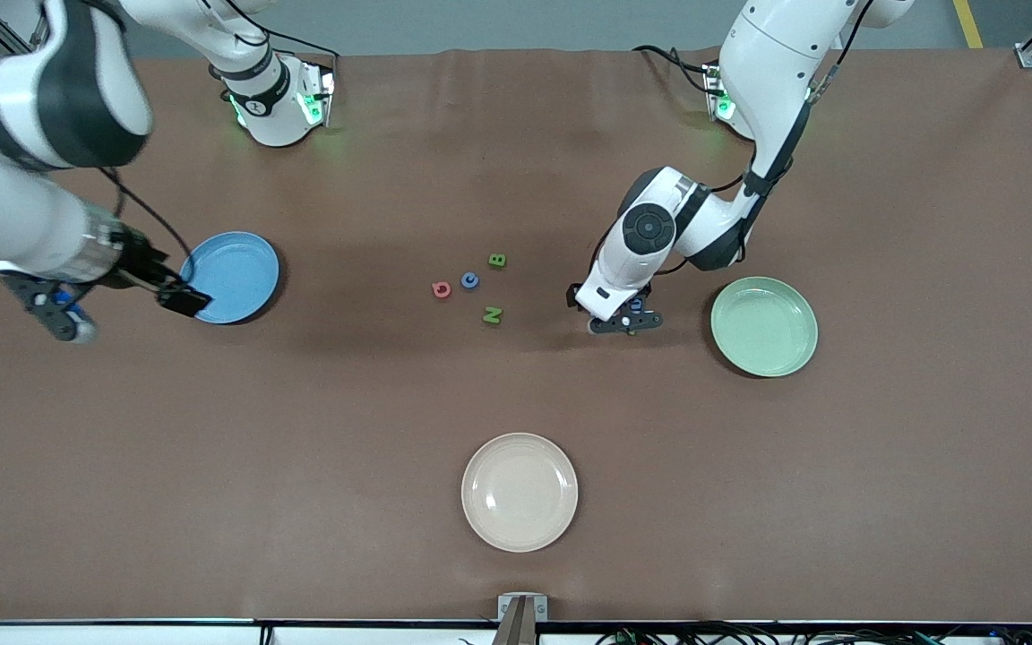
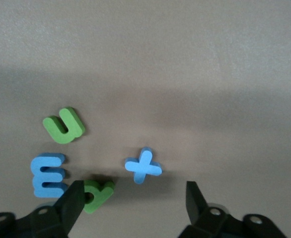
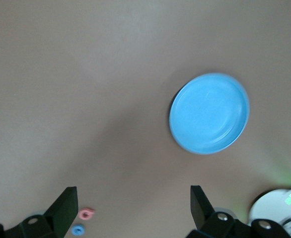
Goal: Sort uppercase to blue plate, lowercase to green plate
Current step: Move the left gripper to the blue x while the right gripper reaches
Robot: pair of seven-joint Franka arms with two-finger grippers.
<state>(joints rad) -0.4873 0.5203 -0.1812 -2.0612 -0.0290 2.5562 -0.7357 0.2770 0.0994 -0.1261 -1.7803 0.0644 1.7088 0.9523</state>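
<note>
At the left edge of the front view, the right gripper (image 1: 126, 300) hangs in the air by the rim of the blue plate (image 1: 234, 273). Its fingers are spread wide and hold nothing. The blue plate has nothing in it.

In the middle of the front view sit four letters on the brown table (image 1: 319, 466). There is a pink D (image 1: 442, 289), a blue C (image 1: 470, 281), a green B (image 1: 497, 260) and a green N (image 1: 492, 314). They are close together but not touching.

Low in the middle is a cream plate (image 1: 520, 492), well apart from the letters.

To the right, the left gripper (image 1: 625, 323) is down low over the small letters. Its fingers are wide apart and grip nothing. Its wrist view shows a green u (image 2: 64, 126), a blue m (image 2: 48, 175), a green p (image 2: 99, 194) and a blue plus (image 2: 143, 165) on the table. One finger (image 2: 72, 204) covers part of the green p.

The green plate (image 1: 764, 325) lies further right, with nothing in it.
</note>
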